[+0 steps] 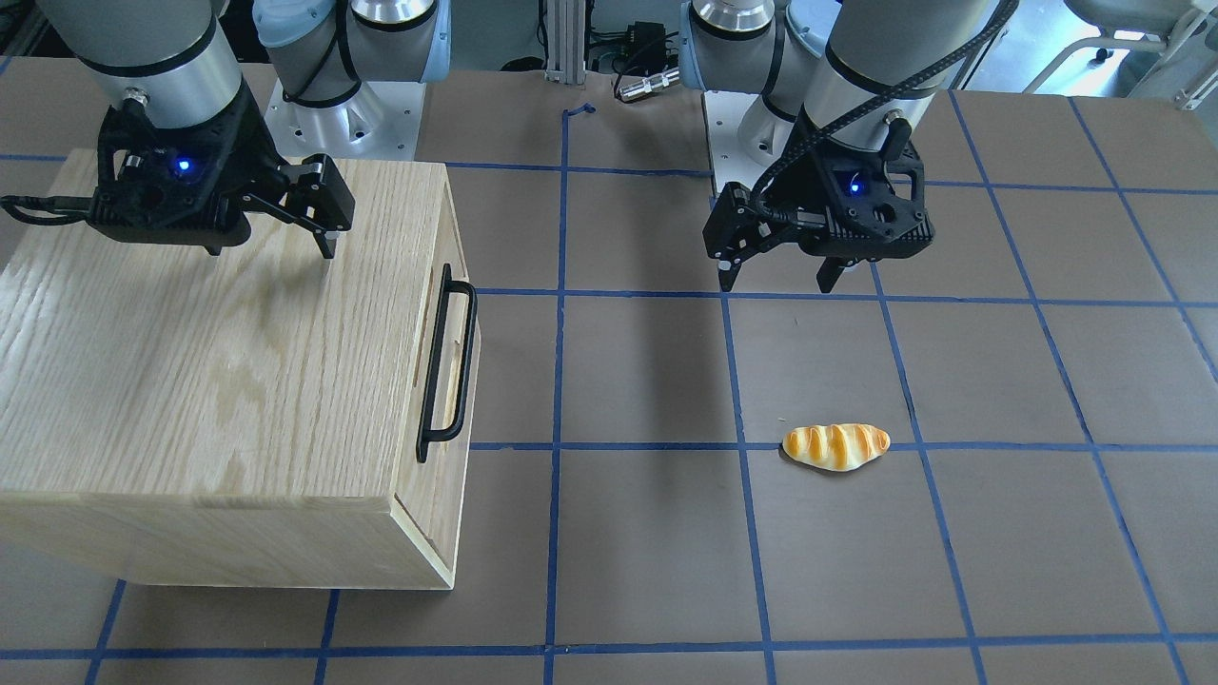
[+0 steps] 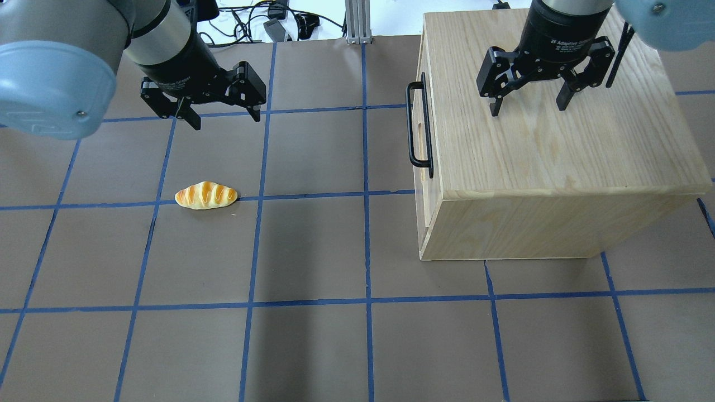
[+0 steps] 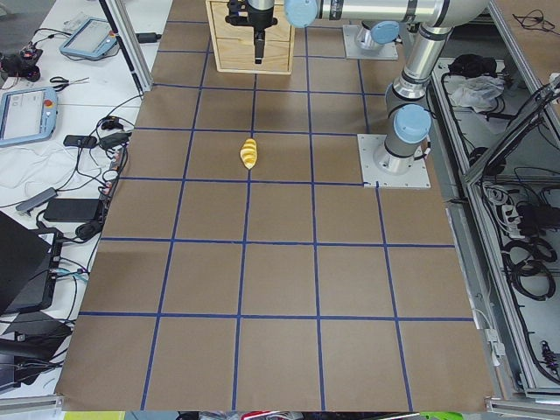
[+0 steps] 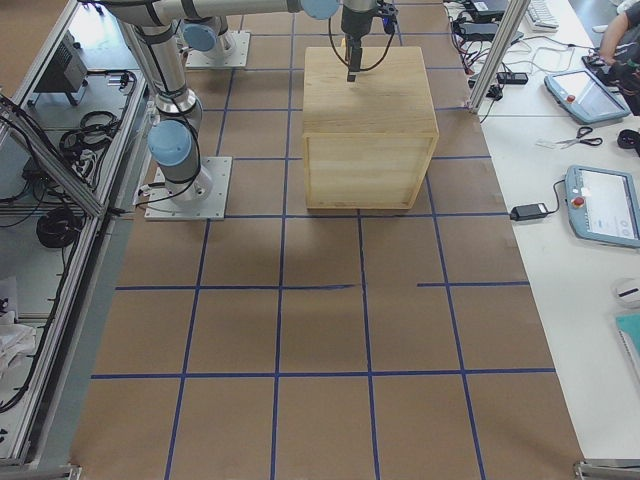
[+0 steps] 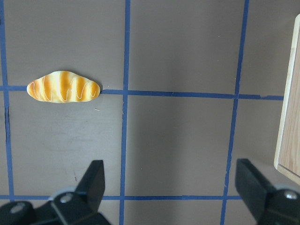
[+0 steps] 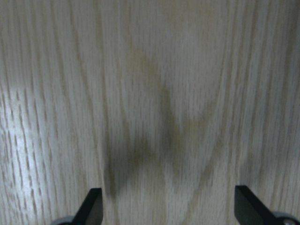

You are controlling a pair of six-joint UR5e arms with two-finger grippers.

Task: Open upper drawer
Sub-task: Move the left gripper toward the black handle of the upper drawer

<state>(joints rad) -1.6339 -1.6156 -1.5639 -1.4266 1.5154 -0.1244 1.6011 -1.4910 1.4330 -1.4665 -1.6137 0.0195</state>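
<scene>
The oak-grained cabinet (image 1: 190,362) stands on the table, also in the overhead view (image 2: 558,156). Its upper drawer front (image 1: 455,352) carries a long black bar handle (image 1: 465,362), which also shows from overhead (image 2: 409,125). The drawer looks pushed in or nearly so. My right gripper (image 1: 271,249) hangs open and empty just above the cabinet's top, well back from the handle (image 2: 528,109) (image 6: 171,211). My left gripper (image 1: 775,283) is open and empty above bare table, away from the cabinet (image 2: 226,120) (image 5: 171,183).
A toy bread roll (image 1: 835,446) lies on the brown mat with blue tape lines, near the left gripper (image 2: 205,195) (image 5: 63,87). The cabinet's edge shows at the right of the left wrist view (image 5: 290,117).
</scene>
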